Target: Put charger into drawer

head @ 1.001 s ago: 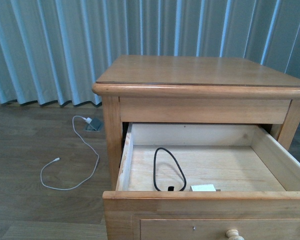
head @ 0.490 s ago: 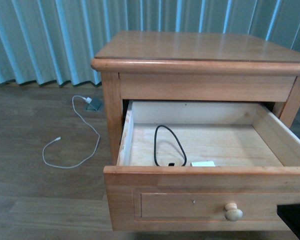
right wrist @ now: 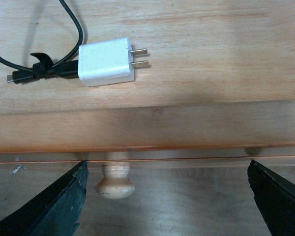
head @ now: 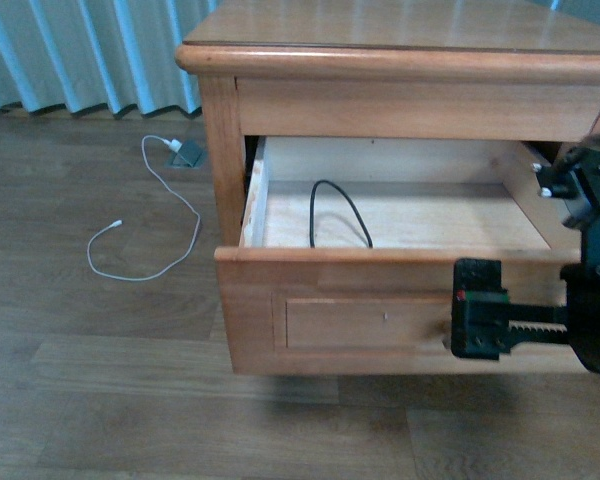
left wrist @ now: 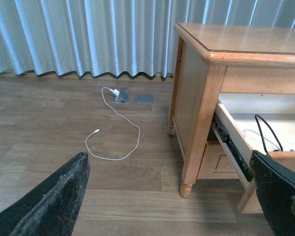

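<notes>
The charger (right wrist: 105,62), a white block with two prongs and a black cable (right wrist: 69,24), lies flat on the pale floor of the open drawer (right wrist: 211,39), close behind its front panel. In the front view only the cable's loop (head: 340,205) shows above the drawer's front (head: 330,320); the block is hidden. My right gripper (right wrist: 167,206) is open in front of that panel (head: 525,330), and the round knob (right wrist: 115,182) sits between its fingers, nearer one of them. My left gripper (left wrist: 167,196) hangs open over the floor beside the drawer (left wrist: 233,142), holding nothing.
The drawer belongs to a wooden nightstand (head: 400,30) whose leg (left wrist: 187,184) stands on wood flooring. A thin white cable (head: 145,240) trails across the floor from a floor socket (head: 187,153). Pale blue curtains (left wrist: 88,34) hang behind.
The front view has sunk lower and closer, so the drawer's front now hides the charger's block. My right gripper has come into view in front of the drawer's front. The charger has not moved.
</notes>
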Available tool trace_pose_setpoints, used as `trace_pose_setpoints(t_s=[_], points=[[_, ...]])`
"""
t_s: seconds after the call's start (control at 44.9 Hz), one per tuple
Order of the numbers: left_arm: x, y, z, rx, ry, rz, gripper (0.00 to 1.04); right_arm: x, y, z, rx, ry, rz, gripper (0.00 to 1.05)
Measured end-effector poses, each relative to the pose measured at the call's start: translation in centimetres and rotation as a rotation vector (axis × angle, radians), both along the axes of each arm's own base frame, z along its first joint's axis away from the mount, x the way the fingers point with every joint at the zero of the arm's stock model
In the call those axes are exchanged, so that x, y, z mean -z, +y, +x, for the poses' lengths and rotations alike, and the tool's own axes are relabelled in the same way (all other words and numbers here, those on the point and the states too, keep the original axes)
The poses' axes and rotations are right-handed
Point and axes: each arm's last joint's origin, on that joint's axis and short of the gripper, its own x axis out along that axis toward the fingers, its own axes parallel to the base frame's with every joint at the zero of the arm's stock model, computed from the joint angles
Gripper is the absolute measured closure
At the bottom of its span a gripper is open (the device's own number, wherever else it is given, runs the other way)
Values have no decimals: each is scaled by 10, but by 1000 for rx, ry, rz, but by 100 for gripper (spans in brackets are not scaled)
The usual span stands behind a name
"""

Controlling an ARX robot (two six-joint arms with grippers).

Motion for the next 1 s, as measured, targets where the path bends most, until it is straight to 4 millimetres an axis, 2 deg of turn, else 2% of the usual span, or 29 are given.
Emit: trace_pose_setpoints(t_s=[0.356,0.645,0.779,1.001], points=[[0,0,0,0,0,0,6,3,19,67,5,-225,-32,8],[0,0,0,0,0,0,6,17,32,138,41,-358,-44,8],[0,0,0,0,0,0,6,20,36,155,65,-402,-54,8],[0,0,0,0,0,0,6,23,42,156,57,-443,-77,8]])
